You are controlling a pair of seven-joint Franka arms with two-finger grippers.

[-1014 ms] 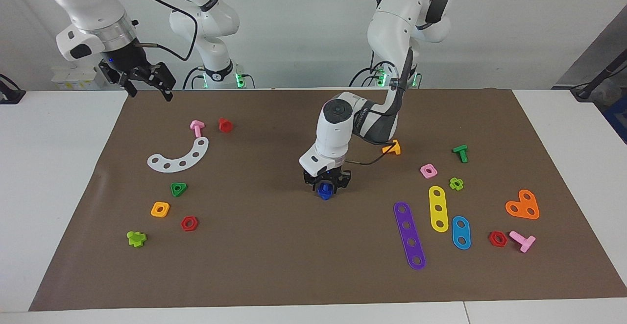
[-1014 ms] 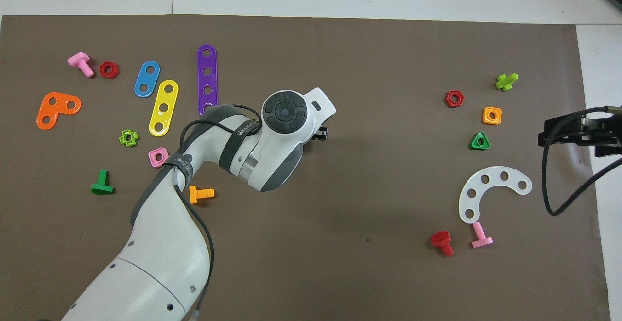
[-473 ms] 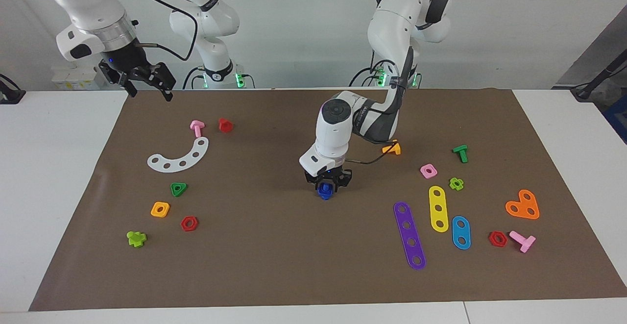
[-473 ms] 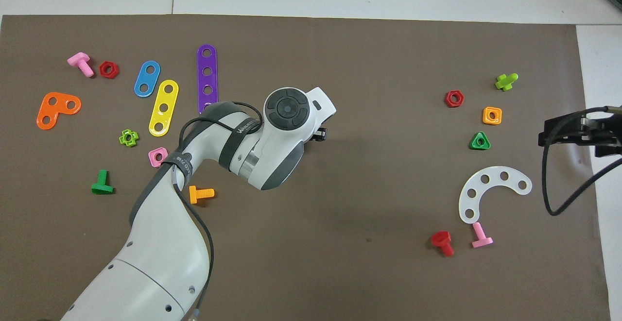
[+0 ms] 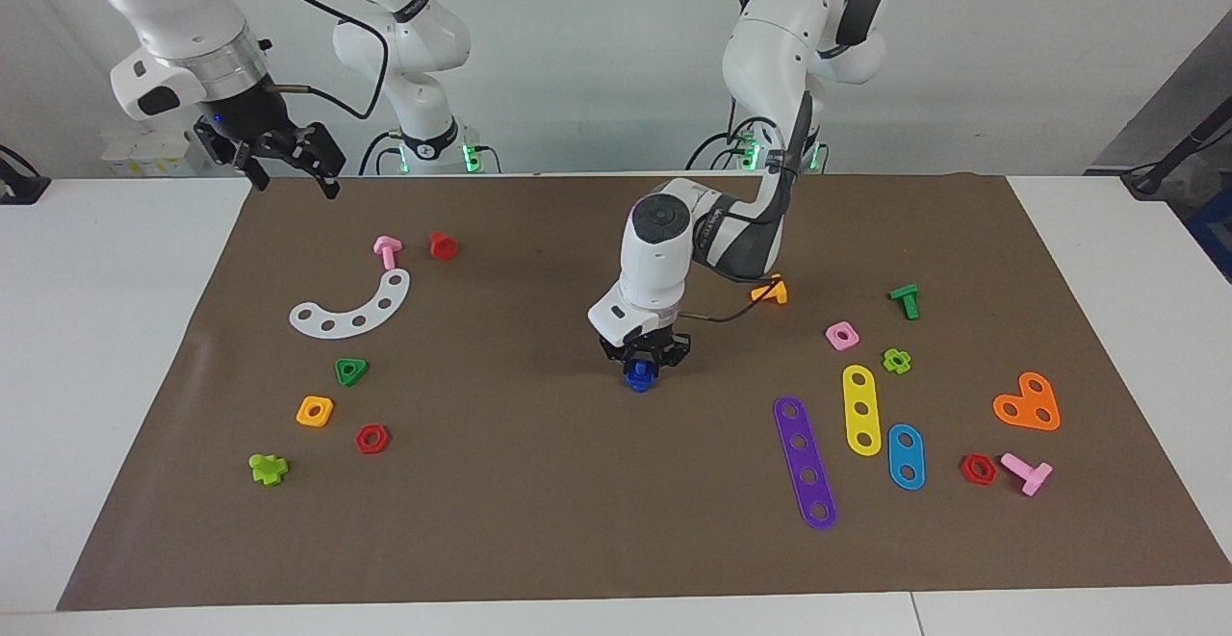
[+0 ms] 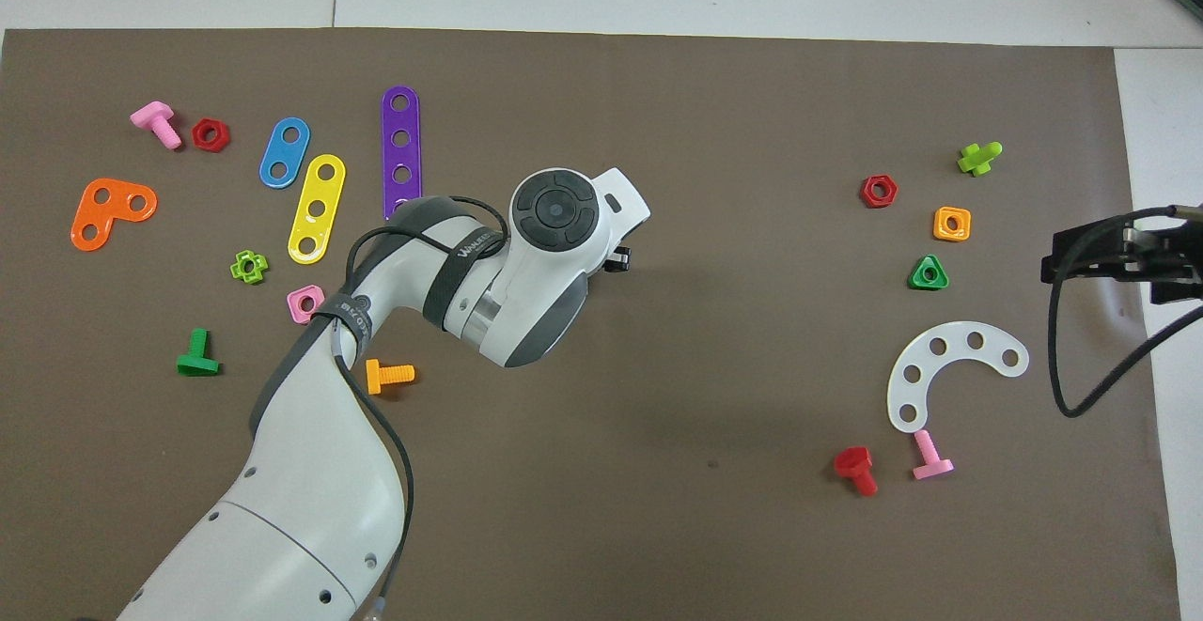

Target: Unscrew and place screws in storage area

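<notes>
- My left tool (image 5: pixel 642 359) points straight down at mid-surface, its dark fingers pinching the blue screw (image 5: pixel 636 378), a small glossy plastic bolt standing on the brown mat (image 5: pixel 616 521).
- From overhead my own white wrist hides both the screw and the fingers.
- My right tool (image 5: pixel 285 172) waits in the air over the mat's edge at the right arm's end, fingers spread.
- The mat is matte, paper-like and flat on the white surface (image 5: pixel 96 328).
- Flat, smooth plastic strips lie toward the left arm's end: purple strip (image 5: pixel 805 463) with four holes, yellow strip (image 5: pixel 861 410), blue strip (image 5: pixel 906 456).
- A white curved strip (image 5: pixel 352 306) with holes lies toward the right arm's end.
</notes>
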